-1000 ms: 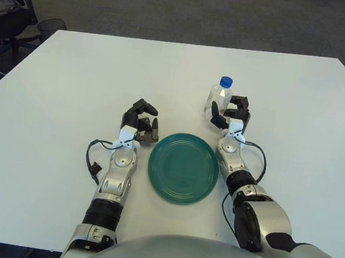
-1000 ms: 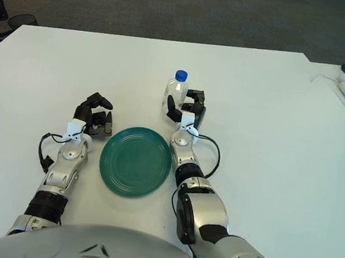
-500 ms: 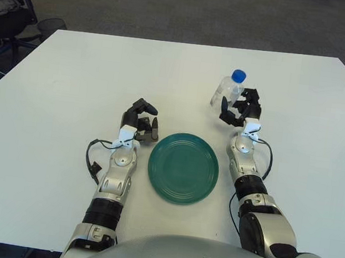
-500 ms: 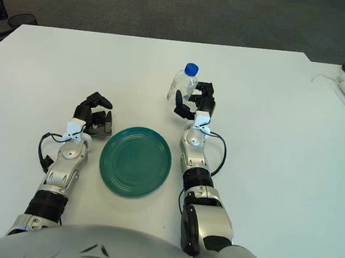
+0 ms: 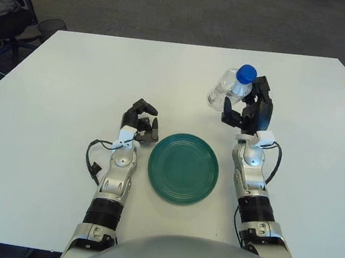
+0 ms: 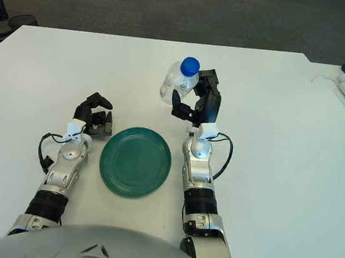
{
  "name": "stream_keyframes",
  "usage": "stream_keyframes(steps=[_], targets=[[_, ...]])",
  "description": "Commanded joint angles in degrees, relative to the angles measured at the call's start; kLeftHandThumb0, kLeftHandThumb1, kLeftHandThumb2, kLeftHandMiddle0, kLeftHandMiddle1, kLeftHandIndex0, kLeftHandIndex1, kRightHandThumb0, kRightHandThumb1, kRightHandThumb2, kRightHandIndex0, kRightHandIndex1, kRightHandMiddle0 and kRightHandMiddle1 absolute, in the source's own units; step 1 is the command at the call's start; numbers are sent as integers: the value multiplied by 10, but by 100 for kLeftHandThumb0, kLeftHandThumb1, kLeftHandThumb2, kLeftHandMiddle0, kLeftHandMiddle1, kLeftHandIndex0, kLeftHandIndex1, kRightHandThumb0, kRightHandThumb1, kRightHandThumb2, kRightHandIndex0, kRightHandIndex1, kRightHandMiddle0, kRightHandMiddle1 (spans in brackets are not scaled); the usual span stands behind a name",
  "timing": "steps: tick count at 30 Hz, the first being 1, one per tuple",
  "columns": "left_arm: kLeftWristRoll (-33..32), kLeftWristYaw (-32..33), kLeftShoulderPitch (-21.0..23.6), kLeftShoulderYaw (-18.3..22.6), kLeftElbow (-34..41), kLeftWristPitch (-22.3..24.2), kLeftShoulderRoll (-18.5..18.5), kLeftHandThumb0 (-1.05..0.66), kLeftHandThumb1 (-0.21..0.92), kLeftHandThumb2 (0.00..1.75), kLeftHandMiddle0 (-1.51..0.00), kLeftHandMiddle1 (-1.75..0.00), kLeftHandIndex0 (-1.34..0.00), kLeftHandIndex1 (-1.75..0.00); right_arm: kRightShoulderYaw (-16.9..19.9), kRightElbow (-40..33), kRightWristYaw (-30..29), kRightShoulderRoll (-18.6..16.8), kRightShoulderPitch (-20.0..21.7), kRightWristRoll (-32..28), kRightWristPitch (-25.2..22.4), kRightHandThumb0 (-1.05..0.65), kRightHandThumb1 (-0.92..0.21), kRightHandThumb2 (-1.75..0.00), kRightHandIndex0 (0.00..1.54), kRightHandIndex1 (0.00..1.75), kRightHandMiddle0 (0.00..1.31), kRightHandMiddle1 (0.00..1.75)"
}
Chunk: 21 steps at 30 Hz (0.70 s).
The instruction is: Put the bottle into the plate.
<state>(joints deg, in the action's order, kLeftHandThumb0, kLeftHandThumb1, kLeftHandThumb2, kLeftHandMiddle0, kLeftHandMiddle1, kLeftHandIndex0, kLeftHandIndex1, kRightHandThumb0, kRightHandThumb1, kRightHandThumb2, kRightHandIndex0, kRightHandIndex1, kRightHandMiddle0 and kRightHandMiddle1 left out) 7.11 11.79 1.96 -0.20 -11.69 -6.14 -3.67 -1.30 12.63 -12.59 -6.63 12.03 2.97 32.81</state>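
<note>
Bottle (image 5: 230, 89) now lifted higher off the table, tilted, clamped in right hand (image 5: 245, 110); left hand (image 5: 140, 125) curled, unmoved

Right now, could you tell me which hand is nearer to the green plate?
Left. The left hand shows just beside the green plate, at its left rim; the right hand holds the water bottle raised beyond the plate's far right.

Bottle (image 5: 227, 90) side behind right robot hand (image 5: 245, 111) fingers.

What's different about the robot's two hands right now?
The right hand is raised and grips a tilted, blue-capped bottle; the left hand shows low beside the green plate, on its left, fingers curled around nothing. Both have dark fingers on silver forearms.
</note>
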Motion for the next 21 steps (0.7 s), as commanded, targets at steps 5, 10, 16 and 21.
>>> stream_keyframes(steps=[5, 10, 16, 21], targets=[[2, 2, -13, 1, -36, 11, 1, -52, 17, 149, -125, -175, -72, -175, -10, -49, 24, -3, -33, 0, 15, -5, -32, -123, 125, 175, 101, 175], [3, 4, -11, 0, -40, 8, -1, -53, 17, 149, -125, -175, -73, -175, -30, -77, 40, -1, -62, 14, 34, -5, -32, -123, 126, 175, 102, 175], [-1, 3, -12, 1, -38, 8, -3, -53, 17, 149, -126, -175, -73, -175, -32, -82, 20, 15, -75, 95, 68, -6, -33, -123, 127, 175, 103, 175], [-2, 1, -11, 1, -40, 5, -3, -52, 17, 149, -126, -175, -72, -175, -32, -77, -18, 19, -76, 179, 86, -9, -33, -122, 128, 175, 103, 175]])
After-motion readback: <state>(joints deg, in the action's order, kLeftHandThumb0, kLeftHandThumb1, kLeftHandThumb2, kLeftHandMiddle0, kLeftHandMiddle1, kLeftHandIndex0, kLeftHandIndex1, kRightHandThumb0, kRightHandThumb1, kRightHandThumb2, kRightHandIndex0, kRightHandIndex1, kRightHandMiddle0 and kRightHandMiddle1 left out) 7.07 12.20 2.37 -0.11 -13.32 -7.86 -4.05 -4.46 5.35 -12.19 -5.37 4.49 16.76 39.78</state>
